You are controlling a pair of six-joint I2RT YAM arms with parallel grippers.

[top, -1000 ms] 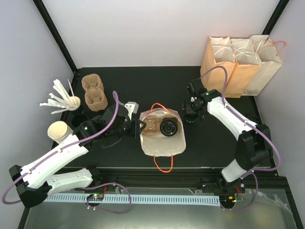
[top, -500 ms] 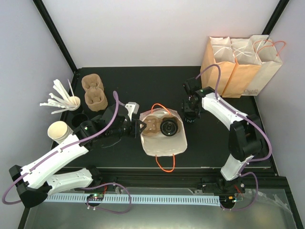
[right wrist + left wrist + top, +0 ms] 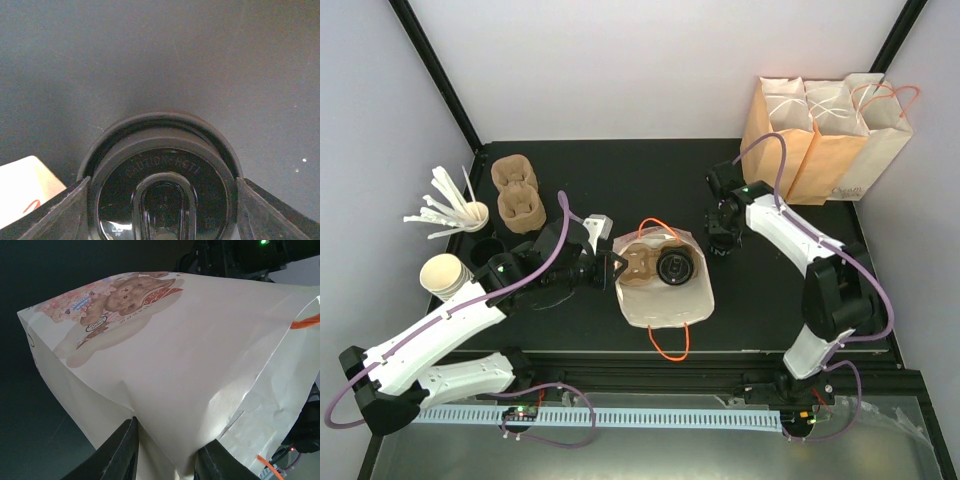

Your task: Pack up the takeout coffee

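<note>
Black round-lidded cup (image 3: 162, 165) | right tool (image 3: 163, 182) astride, grip unclear | left tool (image 3: 167, 442) pinches paper bag (image 3: 175, 340)

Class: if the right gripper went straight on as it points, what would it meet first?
Probably the takeout coffee, its lid between the fingers of the right gripper; the remaining gap is unclear.

Tabletop (image 3: 620, 170) seen whole from above, its near edge at 6 o'clock, left wrist view pressed close to the white bag (image 3: 175, 365), right wrist view held just over the takeout coffee (image 3: 165, 190), bag caught in all three.
</note>
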